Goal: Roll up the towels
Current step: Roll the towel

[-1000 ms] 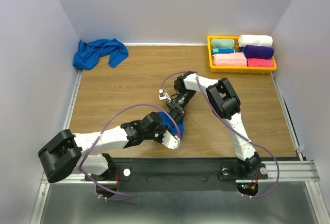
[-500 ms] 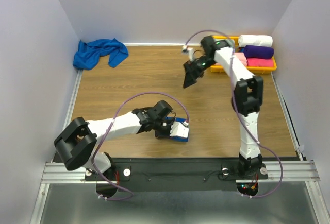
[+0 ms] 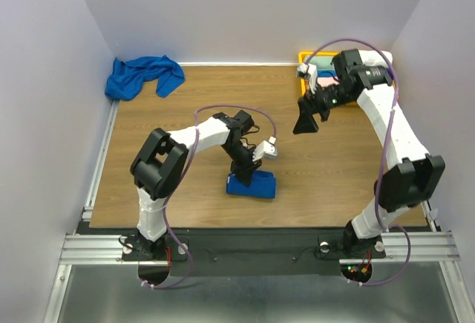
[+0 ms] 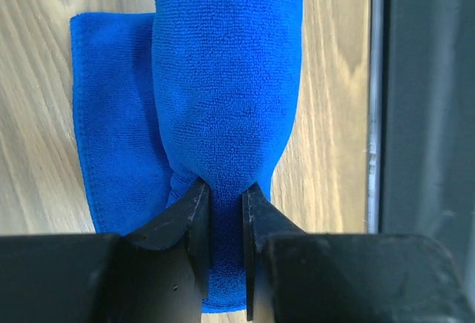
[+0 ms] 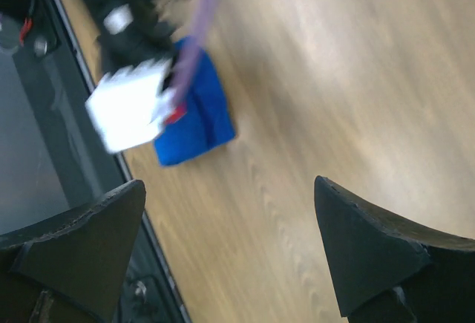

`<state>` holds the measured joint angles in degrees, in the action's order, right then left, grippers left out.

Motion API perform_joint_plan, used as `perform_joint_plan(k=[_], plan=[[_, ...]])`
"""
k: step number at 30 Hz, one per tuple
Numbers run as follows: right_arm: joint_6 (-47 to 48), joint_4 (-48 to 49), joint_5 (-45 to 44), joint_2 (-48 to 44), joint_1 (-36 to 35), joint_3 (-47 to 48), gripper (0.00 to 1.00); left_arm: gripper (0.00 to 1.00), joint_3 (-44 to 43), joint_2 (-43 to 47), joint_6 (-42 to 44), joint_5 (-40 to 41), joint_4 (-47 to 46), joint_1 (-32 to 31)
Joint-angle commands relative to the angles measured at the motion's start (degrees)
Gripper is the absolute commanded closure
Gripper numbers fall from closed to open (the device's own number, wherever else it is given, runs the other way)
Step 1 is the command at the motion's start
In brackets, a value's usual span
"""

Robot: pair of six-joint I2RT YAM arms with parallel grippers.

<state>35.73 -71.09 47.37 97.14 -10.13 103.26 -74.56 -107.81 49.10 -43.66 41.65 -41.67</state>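
A wood-grain surface [image 3: 185, 115] is enclosed on three sides by plain, pale lavender walls [image 3: 245, 11]. Its near edge is bordered by a silver metal rail [image 3: 96, 247]. The scene is evenly and softly lit.

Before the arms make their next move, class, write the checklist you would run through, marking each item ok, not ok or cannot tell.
1. Grip: left gripper shut on rolled towel: ok.
2. Roll complete: not ok, a flat flap lies beside it.
3. Spare hand: right gripper open, empty: ok.
4. Clearance: right gripper raised off the table: ok.
5. Remaining work: second towel crumpled in far left corner: not ok.
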Motion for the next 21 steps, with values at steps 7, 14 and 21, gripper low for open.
perform_joint_plan(k=[7,14,21], plan=[[-2.58,16.46,-19.66,-18.73,-14.98,-24.12,0.08,0.94,-15.33,-19.79,5.57,-7.58,19.08,8.53],[-4.26,33.28,-35.76,-17.60,-33.35,-33.99,0.10,0.94,-19.39,-23.40,5.92,-8.37,21.28,9.68],[-0.22,47.53,-45.96,-14.44,-44.97,-45.94,0.06,0.91,-19.91,-24.99,6.71,-9.42,22.25,10.73]])
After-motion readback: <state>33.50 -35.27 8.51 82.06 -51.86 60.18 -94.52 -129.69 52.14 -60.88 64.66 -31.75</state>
